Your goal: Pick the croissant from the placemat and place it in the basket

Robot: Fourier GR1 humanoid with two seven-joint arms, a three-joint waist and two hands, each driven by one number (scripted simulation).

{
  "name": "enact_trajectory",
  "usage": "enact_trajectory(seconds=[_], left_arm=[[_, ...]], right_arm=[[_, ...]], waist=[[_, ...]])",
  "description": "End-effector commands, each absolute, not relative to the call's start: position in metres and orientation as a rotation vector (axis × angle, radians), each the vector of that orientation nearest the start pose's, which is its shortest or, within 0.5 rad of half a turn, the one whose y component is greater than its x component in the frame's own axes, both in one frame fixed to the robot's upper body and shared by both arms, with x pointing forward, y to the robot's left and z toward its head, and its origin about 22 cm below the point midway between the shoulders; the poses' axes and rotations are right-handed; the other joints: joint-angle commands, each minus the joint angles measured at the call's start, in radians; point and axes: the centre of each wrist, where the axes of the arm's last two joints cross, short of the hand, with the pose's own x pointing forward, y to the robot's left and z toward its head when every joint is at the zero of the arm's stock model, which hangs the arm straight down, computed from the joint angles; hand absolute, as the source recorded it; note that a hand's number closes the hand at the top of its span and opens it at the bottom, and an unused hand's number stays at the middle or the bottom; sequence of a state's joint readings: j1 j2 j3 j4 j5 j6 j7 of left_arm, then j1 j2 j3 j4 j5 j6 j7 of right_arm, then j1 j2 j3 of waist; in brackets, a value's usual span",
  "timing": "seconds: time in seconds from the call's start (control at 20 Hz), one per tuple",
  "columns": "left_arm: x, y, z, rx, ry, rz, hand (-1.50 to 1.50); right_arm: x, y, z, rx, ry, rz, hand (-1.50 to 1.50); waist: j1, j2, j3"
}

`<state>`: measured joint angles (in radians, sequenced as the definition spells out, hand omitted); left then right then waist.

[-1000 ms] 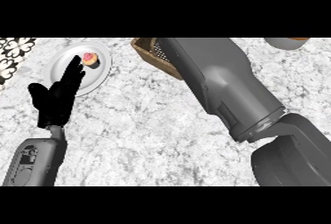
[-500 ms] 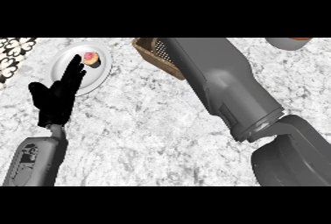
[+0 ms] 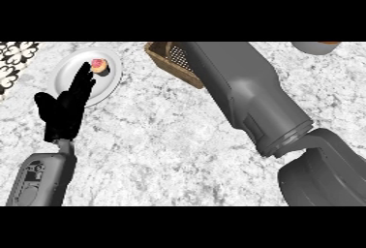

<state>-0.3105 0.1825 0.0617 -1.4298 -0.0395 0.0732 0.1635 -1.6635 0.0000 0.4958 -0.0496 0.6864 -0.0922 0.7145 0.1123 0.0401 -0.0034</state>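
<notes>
The brown woven basket [image 3: 169, 60] stands at the counter's far edge, and my right forearm [image 3: 243, 97] crosses over it and hides most of it. My right hand lies beyond the top edge and does not show. The croissant is not visible. A corner of the patterned placemat [image 3: 16, 58] shows at the far left. My left hand [image 3: 66, 110] stands open at the left, fingers up, with its fingertips overlapping a white plate [image 3: 71, 68].
The white plate carries a small pink and red pastry [image 3: 97, 65]. Part of a grey bowl with an orange rim [image 3: 316, 46] shows at the far right. Marbled counter [image 3: 164, 155] fills the middle and the near side.
The right forearm has shifted only slightly over the basket. The left hand has stayed where it was.
</notes>
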Motion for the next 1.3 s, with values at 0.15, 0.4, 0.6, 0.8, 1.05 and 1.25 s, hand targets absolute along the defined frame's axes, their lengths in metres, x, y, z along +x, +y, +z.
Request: enact_trajectory(seconds=[0.15, 0.4, 0.6, 0.8, 1.05, 1.25], left_arm=[[0.319, 0.261, 0.064, 0.233, -1.575, -0.09, 0.0], [0.313, 0.265, 0.056, 0.206, -1.566, -0.135, 0.0], [0.317, 0.244, 0.063, 0.202, -1.569, -0.127, 0.0], [0.313, 0.266, 0.072, 0.23, -1.579, -0.105, 0.0], [0.312, 0.263, 0.063, 0.214, -1.562, -0.101, 0.0], [0.309, 0.266, 0.061, 0.247, -1.557, -0.081, 0.0]], right_arm=[[0.454, -0.009, 0.214, -1.298, -1.035, 1.005, 1.5], [0.457, -0.018, 0.202, -1.28, -0.881, 0.976, 1.5], [0.456, -0.017, 0.2, -1.264, -0.843, 0.911, 1.5], [0.454, -0.01, 0.208, -1.244, -1.02, 0.817, -1.5], [0.449, 0.003, 0.232, -1.179, -1.186, 0.607, -1.5], [0.447, 0.005, 0.235, -1.117, -1.288, 0.392, -1.5]], waist=[[-0.005, 0.002, 0.0], [0.014, 0.005, -0.001], [0.019, 0.003, 0.0], [-0.004, -0.006, 0.002], [-0.014, -0.005, 0.001], [-0.035, -0.012, 0.002]])
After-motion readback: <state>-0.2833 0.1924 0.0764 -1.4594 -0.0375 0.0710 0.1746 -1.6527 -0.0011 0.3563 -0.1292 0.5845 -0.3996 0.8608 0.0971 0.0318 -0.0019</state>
